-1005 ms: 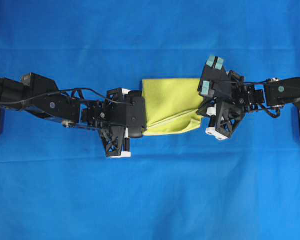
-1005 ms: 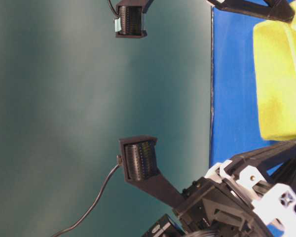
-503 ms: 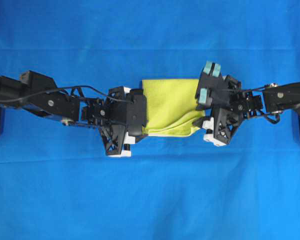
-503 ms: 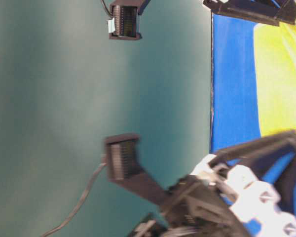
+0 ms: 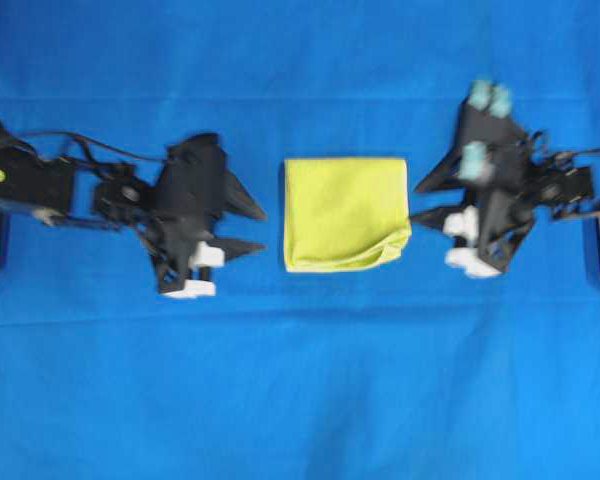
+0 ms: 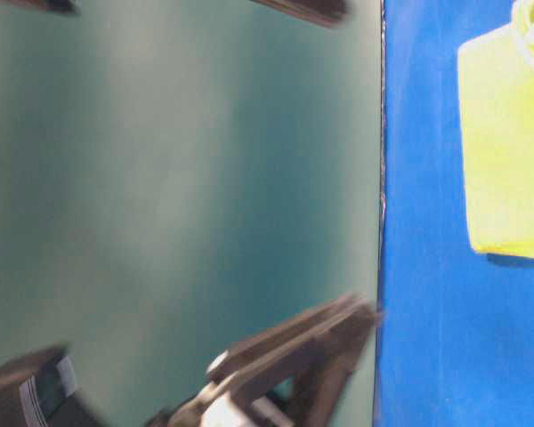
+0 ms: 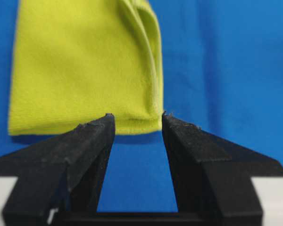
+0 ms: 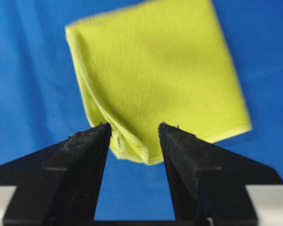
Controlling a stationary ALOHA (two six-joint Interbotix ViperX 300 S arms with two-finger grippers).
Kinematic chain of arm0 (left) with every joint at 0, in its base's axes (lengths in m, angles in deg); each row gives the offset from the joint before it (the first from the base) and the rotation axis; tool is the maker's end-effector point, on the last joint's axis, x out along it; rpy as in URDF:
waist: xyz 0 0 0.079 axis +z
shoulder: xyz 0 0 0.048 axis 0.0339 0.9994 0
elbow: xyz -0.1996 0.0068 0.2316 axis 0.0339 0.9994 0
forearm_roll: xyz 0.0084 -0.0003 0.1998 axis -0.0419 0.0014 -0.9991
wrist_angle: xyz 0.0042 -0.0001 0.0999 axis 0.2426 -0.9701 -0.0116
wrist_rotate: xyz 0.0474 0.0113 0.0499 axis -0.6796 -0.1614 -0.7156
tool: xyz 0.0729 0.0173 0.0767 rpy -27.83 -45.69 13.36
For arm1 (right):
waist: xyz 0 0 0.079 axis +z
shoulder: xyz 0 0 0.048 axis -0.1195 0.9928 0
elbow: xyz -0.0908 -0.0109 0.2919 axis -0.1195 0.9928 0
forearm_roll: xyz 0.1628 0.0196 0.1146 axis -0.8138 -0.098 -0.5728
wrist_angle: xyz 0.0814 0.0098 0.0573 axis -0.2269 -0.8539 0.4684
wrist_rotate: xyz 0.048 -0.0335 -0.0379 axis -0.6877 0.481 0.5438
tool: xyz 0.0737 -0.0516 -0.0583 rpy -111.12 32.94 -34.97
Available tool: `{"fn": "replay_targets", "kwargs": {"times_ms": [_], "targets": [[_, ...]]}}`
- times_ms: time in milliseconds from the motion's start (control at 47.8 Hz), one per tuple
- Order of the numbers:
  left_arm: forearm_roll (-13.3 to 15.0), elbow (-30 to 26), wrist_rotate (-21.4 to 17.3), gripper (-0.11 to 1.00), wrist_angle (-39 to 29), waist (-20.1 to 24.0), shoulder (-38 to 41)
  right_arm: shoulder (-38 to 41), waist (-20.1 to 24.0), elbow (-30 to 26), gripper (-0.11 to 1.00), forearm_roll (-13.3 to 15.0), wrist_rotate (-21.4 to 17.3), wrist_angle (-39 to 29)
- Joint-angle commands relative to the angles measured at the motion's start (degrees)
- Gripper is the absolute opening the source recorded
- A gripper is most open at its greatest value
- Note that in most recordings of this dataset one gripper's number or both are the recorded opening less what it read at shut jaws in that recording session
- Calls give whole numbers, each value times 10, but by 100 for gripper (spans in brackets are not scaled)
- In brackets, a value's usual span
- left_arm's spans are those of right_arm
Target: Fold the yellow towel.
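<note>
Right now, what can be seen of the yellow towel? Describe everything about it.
The yellow towel is a bright yellow cloth with a fine textured weave and a paler stitched hem. It lies folded into a compact, roughly square stack, flat on the blue cloth, midway between the two arms. Its layered edges bulge slightly at the corner nearest the right pincer. Nothing grips or touches it; both pincers stand open and clear of it.

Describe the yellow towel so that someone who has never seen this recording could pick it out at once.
Start from the blue table cover that fills the overhead view and look to its middle, between the two black grippers. There lies the yellow towel, folded into a compact rectangle and touched by neither arm. It is the only yellow thing in view.
</note>
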Motion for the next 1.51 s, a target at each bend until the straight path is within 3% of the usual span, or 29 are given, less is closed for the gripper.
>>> {"fn": "replay_targets", "kwargs": {"times_ms": [0, 356, 691, 1026, 1487], "targets": [[0, 10, -1, 42, 3, 2, -49, -59, 2, 8, 51, 16, 0, -4], [-1, 117, -24, 42, 21, 19, -225, -275, 1, 84, 51, 52, 1, -7], [-1, 234, -29, 42, 21, 20, -410, -416, -13, 188, 51, 55, -4, 3], [-1, 326, -25, 41, 13, 20, -533, -428, -46, 247, 51, 47, -11, 44], [-1, 330, -21, 41, 4, 20, -542, -425, -46, 248, 51, 47, -11, 49]]}}
